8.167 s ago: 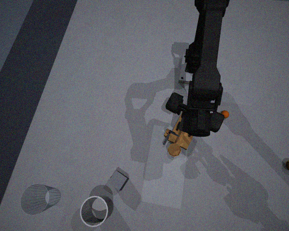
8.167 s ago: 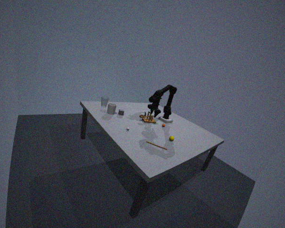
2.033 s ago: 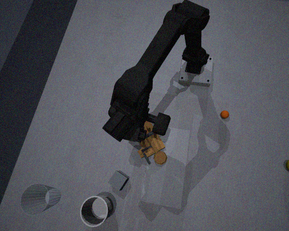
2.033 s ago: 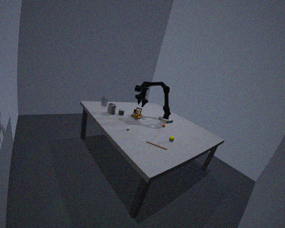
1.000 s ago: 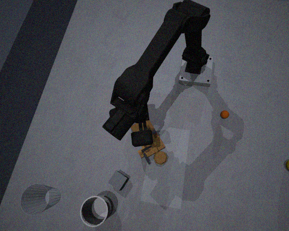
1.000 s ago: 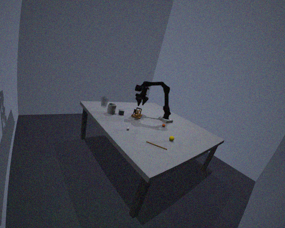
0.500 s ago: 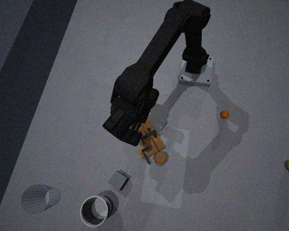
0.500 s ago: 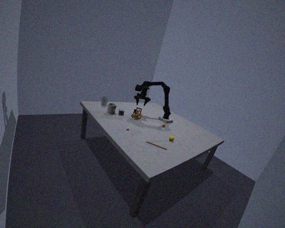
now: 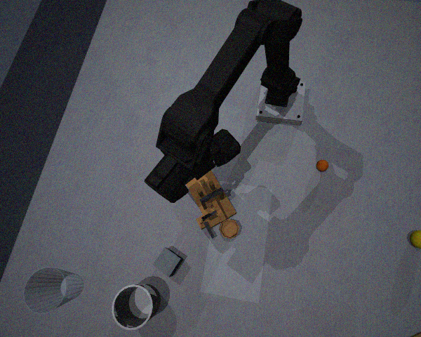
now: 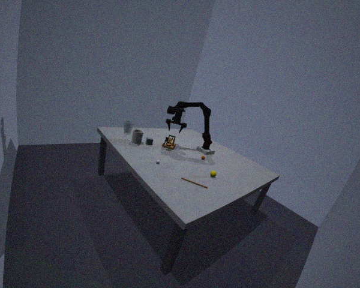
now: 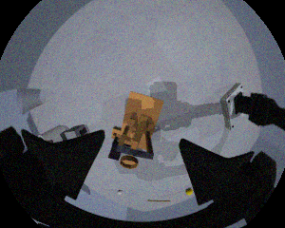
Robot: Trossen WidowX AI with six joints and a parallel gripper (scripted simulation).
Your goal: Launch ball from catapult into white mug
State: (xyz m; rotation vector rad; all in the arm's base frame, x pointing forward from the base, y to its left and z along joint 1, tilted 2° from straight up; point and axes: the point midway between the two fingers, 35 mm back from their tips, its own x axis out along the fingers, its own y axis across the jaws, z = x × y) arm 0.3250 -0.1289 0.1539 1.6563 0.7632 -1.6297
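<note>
The wooden catapult (image 9: 226, 208) (image 10: 168, 147) (image 11: 152, 102) stands on the table, with its round cup (image 9: 229, 228) (image 11: 129, 161) at one end; I see no ball in the cup. My gripper (image 10: 174, 131) (image 11: 142, 140) is open and empty, pointing down above the catapult; the arm hides its fingers in the top view. The white mug (image 9: 151, 302) (image 10: 137, 137) stands upright beyond a grey block. A small orange ball (image 9: 322, 165) (image 10: 203, 157) lies near the arm's base. A small white ball (image 10: 157, 162) (image 11: 120, 192) lies nearer the table's long edge.
The grey block (image 9: 168, 260) (image 10: 149, 141) stands between catapult and mug. A clear ribbed glass (image 9: 43, 290) (image 10: 128, 126) stands past the mug. A yellow ball (image 9: 420, 239) (image 10: 213, 173) (image 11: 189, 191) and a thin stick (image 10: 194, 182) (image 11: 159, 200) lie at the other end.
</note>
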